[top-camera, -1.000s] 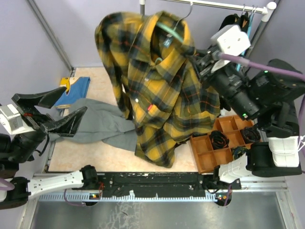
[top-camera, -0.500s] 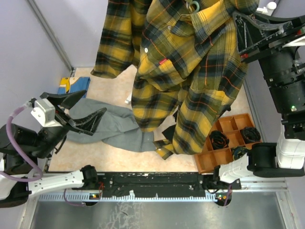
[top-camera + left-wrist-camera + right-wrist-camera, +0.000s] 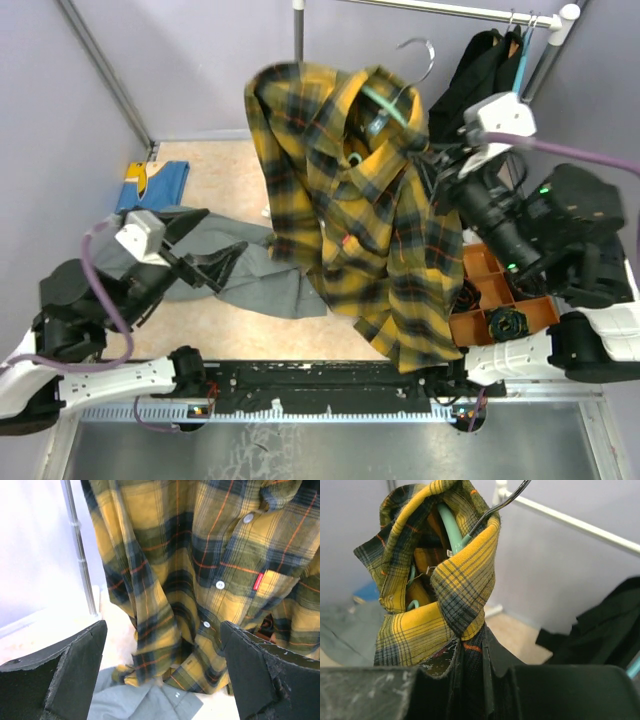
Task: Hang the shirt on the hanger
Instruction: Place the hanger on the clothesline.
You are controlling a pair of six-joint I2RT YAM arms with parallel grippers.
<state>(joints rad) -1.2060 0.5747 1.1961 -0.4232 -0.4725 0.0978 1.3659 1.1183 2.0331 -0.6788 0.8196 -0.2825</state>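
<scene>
Right claw (image 3: 470,652) first: pinched nearly shut on a fold of the shirt (image 3: 350,230) just under the collar. Whether it also has plastic through the cloth, I can't tell. Tucked inside that collar is the hanger (image 3: 451,527), pale teal, with its metal hook (image 3: 420,55) poking out above the shirt. The hook looks clear of the rail (image 3: 450,10) higher up. So the shirt hangs from that pinch, spread out over the hanger, its tail drooping beside the grey garment (image 3: 260,285) that lies low to its left.

Left claw (image 3: 215,248): low and left of the shirt, jaws spread wide, nothing in them, aimed at the buttoned front.

Handling: soft flannel, light and floppy, likely to slide and bunch on smooth plastic. The hanger is stiff but thin. The best hold, I'd say, is a shoulder seam or the collar edge, to bring the hanger's hook onto the rail. A grab at the hem would probably just tug the shirt off.
</scene>
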